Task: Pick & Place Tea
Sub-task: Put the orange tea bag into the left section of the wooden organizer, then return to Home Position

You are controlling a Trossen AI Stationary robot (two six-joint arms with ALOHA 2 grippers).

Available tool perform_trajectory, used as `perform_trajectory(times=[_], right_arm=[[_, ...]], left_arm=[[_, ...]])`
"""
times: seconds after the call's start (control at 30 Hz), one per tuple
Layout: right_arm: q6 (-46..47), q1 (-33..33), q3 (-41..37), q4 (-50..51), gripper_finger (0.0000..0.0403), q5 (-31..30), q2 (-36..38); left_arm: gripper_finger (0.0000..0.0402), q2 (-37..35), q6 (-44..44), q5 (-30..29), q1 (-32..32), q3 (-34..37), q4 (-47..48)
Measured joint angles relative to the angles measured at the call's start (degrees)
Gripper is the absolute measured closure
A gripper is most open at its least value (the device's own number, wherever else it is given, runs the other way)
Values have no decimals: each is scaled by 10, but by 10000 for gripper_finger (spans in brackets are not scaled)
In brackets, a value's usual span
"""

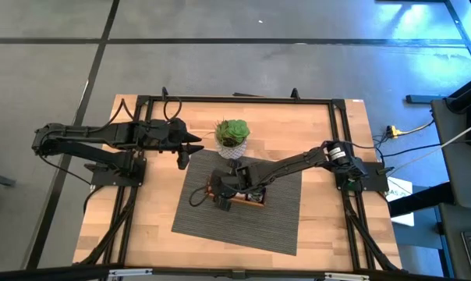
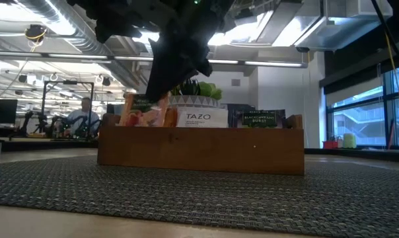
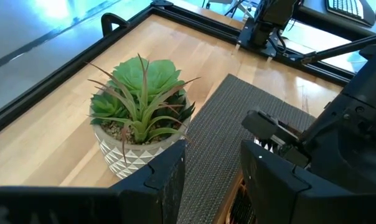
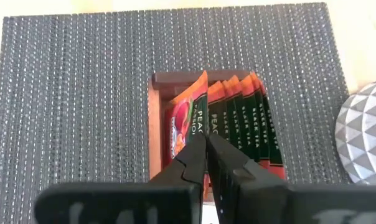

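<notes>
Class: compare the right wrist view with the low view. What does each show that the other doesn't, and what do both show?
Only the right wrist view: the right gripper from above, its jaws pinching an orange-red sachet at one end of the tray, beside black-and-orange sachets. Only the low view: the tray's long wooden side, a white TAZO sachet, a person behind. Both: mat, tray, sachets.

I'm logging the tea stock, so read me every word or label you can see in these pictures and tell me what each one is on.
"TAZO": white sachet standing in the wooden tray, low view; the smaller line under it is unreadable.
"BLACKCURRANT BURST", roughly: dark sachet beside it, small and only partly legible.
"PEAC": orange-red sachet at the right gripper tips; the rest is hidden.
"BLACK TEA", seemingly: dark sachets behind; blurred.
</notes>
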State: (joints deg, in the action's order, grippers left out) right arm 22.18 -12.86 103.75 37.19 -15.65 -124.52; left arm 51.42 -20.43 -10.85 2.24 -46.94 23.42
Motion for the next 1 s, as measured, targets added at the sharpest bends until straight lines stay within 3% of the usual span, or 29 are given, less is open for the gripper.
perform_trajectory(times=[0.67,0.83,1.0], right_arm=[[-6,-1,-1,-11,377,23,-24],[-14,-1,-1,-2,339,26,-15],[-18,2,12,75,298,38,24]], left_arm=[[253,0,0,0,0,0,4],[253,0,0,0,0,0,6],[253,-2,-7,1,0,0,10]])
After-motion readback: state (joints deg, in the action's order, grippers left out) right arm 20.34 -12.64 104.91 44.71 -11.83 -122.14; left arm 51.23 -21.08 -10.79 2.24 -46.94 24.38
